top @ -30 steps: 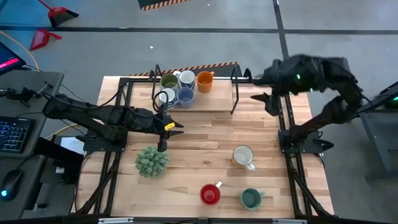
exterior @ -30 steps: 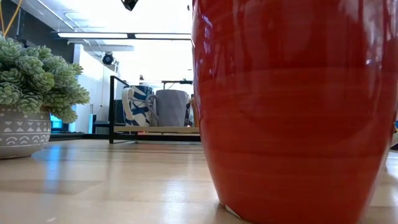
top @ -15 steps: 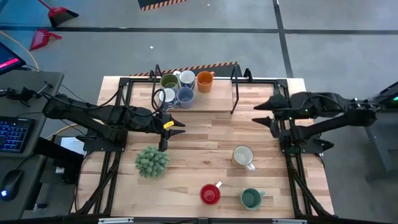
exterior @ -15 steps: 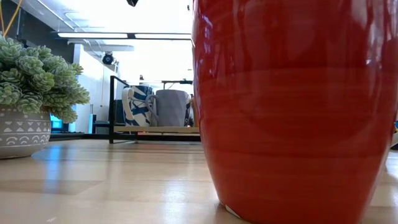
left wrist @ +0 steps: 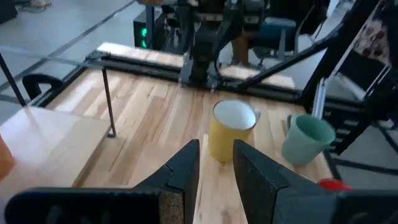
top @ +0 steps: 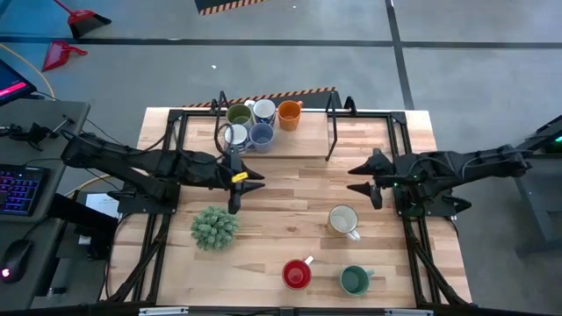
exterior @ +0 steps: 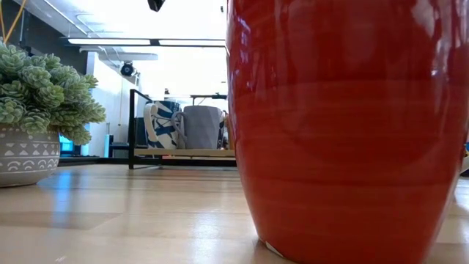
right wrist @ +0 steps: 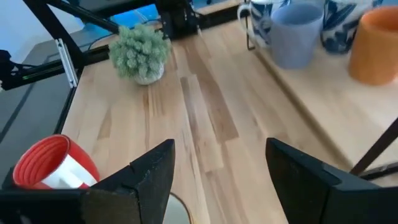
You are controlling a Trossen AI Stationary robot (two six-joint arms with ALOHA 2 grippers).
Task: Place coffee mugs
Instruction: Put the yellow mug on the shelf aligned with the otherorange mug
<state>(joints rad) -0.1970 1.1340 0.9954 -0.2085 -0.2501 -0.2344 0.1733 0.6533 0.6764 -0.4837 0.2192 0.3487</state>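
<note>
Five coffee mugs stand on a raised shelf (top: 290, 145) at the table's far side: olive (top: 238, 114), white-and-blue (top: 263, 111), orange (top: 289, 114), white (top: 234, 135) and blue (top: 261, 134). Three stand on the tabletop: cream (top: 342, 219), red (top: 296, 274) and green (top: 355, 281). My left gripper (top: 256, 182) hovers just in front of the shelf, fingers (left wrist: 186, 165) a little apart with nothing between them. My right gripper (top: 353, 178) hangs about half open over the table's right middle, above and beyond the cream mug, and holds nothing.
A bushy green plant (top: 215, 226) in a patterned pot stands left of centre, near my left gripper. A black frame (top: 332, 132) borders the shelf. In the low view the red mug (exterior: 344, 132) fills the foreground. Bare wood lies between the two grippers.
My right gripper has come down from high above the far right corner. It has swung toward the table's middle and near side, staying about half open. The mugs and the plant have not moved.
</note>
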